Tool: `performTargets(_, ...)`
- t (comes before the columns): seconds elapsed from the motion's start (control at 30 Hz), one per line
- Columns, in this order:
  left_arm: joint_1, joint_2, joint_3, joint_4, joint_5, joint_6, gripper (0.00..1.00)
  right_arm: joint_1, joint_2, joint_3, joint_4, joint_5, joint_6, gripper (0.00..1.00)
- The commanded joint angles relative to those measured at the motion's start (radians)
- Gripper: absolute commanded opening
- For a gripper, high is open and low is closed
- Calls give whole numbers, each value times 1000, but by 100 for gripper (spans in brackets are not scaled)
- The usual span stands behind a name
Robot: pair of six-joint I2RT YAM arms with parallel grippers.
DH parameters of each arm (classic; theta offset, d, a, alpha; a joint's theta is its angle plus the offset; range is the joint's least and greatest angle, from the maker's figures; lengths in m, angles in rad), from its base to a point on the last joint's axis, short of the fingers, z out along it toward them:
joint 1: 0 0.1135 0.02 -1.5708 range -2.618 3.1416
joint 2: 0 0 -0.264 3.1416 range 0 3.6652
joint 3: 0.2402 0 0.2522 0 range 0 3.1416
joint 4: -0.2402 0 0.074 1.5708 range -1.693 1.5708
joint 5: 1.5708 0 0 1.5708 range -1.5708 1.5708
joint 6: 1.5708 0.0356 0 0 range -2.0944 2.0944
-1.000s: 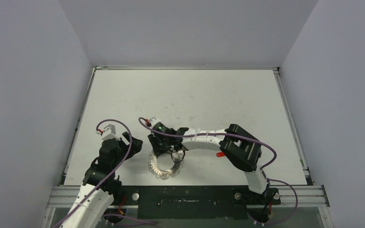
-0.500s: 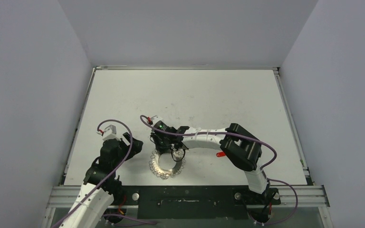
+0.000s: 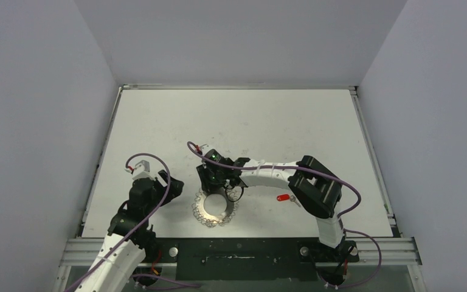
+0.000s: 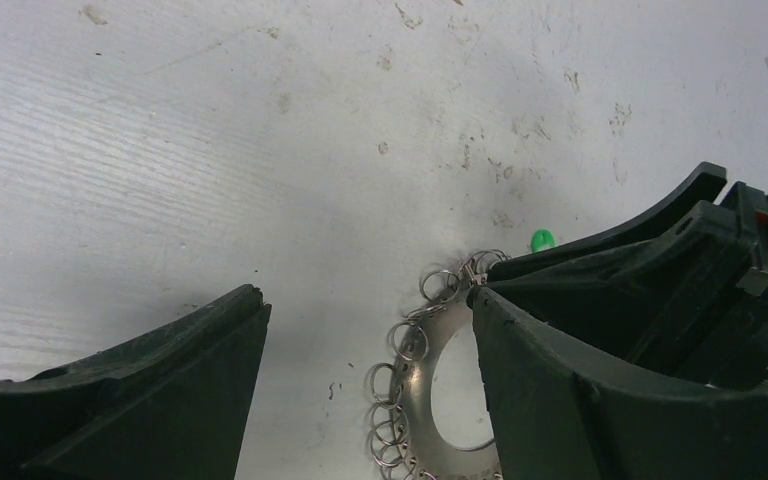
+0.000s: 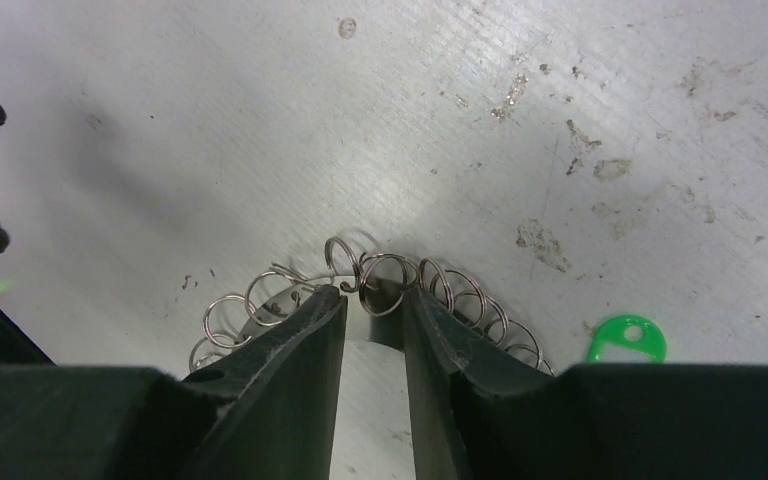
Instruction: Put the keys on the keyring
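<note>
The keyring point(image 3: 214, 210) lies flat on the table near the front edge, its wire loops point(image 5: 388, 283) fringing it. My right gripper point(image 5: 373, 298) hovers low over its far edge, jaws narrowly open with one loop between the tips and nothing gripped. The green-tagged key point(image 5: 628, 338) lies just right of that gripper, beside the ring, also seen as the green tag point(image 4: 541, 239) past the ring. The red-tagged key point(image 3: 283, 198) lies to the right, under the right arm. My left gripper point(image 4: 365, 305) stands wide open left of the keyring point(image 4: 422, 372), holding nothing.
The white table point(image 3: 237, 121) is scuffed and stained. A metal rail point(image 3: 237, 249) runs along the near edge by the arm bases. Grey walls close in the left, right and back sides.
The right wrist has shifted a little to the right, and the keyring has slid slightly right with it. The left arm has hardly moved.
</note>
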Motion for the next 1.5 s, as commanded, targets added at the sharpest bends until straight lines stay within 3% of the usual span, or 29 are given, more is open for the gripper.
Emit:
performTargets(0.0, 4, 10, -5, 60, 14, 2, 73, -8, -97, -5, 38, -12, -11, 30)
performTargets(0.47, 4, 13, 0, 61, 19, 3, 73, 13, -82, -26, 66, -80, 53, 28)
performTargets(0.77, 4, 11, -4, 61, 21, 3, 73, 14, -37, 34, -28, 51, 14, 30)
performTargets(1.03, 3, 27, -19, 95, 49, 0, 69, 14, -6, 83, -124, 176, -40, 5)
performTargets(1.13, 3, 50, -26, 118, 66, -2, 68, 12, -17, 75, -127, 182, -43, 3)
performTargets(1.23, 2, 78, -34, 157, 91, -2, 66, 11, -28, 69, -120, 170, -49, 5)
performTargets(1.33, 2, 123, -41, 213, 143, -1, 64, 7, -43, 59, -106, 142, -52, 18)
performTargets(1.47, 1, 214, -47, 312, 220, -7, 59, -23, -68, 8, -37, 56, -28, 24)
